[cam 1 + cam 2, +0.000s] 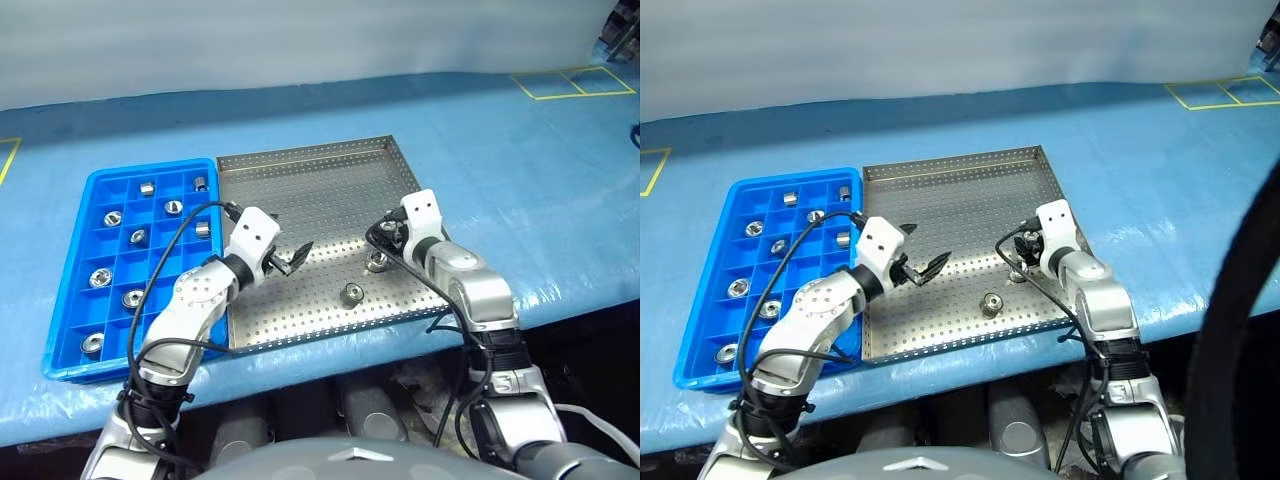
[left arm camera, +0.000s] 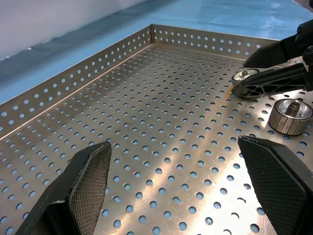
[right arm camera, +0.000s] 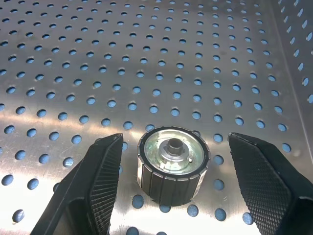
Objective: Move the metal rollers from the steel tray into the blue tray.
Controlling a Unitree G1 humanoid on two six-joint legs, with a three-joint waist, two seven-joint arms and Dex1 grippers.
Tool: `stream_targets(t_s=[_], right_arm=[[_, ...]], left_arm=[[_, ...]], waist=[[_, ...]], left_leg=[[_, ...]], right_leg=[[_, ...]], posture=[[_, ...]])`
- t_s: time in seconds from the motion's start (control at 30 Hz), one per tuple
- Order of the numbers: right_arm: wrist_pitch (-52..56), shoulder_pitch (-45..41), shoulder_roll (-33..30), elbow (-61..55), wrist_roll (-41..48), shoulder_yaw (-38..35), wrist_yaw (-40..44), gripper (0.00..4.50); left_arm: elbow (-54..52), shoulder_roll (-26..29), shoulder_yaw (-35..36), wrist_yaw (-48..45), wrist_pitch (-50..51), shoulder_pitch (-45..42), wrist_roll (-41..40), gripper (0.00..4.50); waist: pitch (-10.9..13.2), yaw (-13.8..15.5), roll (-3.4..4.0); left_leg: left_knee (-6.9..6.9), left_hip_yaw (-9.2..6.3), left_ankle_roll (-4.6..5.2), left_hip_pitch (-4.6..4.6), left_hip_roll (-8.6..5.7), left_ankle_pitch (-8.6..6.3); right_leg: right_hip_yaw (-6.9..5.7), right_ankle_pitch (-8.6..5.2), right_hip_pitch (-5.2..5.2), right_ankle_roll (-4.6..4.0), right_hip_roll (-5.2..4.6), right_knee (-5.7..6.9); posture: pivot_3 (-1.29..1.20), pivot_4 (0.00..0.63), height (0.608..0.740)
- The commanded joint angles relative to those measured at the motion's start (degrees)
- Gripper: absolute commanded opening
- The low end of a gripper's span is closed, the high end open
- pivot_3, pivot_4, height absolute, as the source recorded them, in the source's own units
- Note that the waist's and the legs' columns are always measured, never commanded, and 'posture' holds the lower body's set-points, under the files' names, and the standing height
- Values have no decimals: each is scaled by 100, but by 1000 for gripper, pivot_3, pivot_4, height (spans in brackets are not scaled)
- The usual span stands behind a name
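The right gripper (image 3: 171, 176) covers part of one roller (image 1: 377, 262) in the head views, so its lower half is hard to make out there; the right wrist view shows that roller (image 3: 173, 165) standing on end between the two fingers, which are spread wide with a gap on either side and touch nothing. Two more rollers lie free on the steel tray (image 1: 300, 180), nearer and slightly left of the first. The left gripper (image 1: 290, 262) hangs over the tray's left-middle, fingers wide apart and empty, with all three rollers to its right. The far half of the steel tray is bare perforated floor with low rims all round. The blue tray (image 1: 70, 290) touches its left rim; several rollers (image 1: 100, 278) sit in separate compartments, and the left arm hides part of its near right corner.
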Motion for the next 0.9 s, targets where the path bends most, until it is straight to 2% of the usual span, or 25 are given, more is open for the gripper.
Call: stream_targets(t_s=[0.03,0.1,0.23,0.37,0.63,0.8,0.9], right_arm=[[-108,-137,8,62,5,-116,-89,3059],[-106,-137,6,57,3,-105,-104,2432],[-95,-110,32,14,52,-155,-137,2432],[-177,-83,47,-153,24,-222,-253,1697],[5,-59,101,-1323,203,-30,-72,1701],[358,-24,433,-2250,859,449,457,1701],[585,-10,645,-2542,1198,881,736,1701]], left_arm=[[-334,46,115,38,-30,-30,8,4500],[-352,64,153,42,-14,-39,-1,4500],[-371,95,177,50,-4,-38,-15,4500],[-372,102,182,46,1,-47,-12,4500],[-546,90,533,-37,-6,-24,-364,4500],[-987,145,1490,-166,324,104,-1207,4500],[-1268,622,2057,-228,616,299,-1342,4500]], waist=[[0,7,0],[0,8,0],[0,10,1],[1,12,1],[5,4,8],[7,-22,10],[8,-33,12]], left_leg=[[0,0,0,0,0,0],[0,0,1,-1,-1,-1],[0,0,1,-1,-1,-1],[0,0,1,-1,-1,-1],[-1,-1,1,-2,1,-1],[-1,-1,0,-2,5,-1],[-2,-4,0,-2,10,-1]], right_leg=[[0,0,0,0,0,0],[0,1,0,1,-2,0],[0,1,0,2,-3,0],[0,2,0,2,-3,0],[-1,2,-3,2,-2,1],[-1,1,-5,2,0,1],[-4,-1,-6,-2,4,3]], posture=[[-210,150,740],[-210,150,740],[-210,150,740],[-215,150,740],[-216,150,740],[-211,150,740],[-198,150,740]])
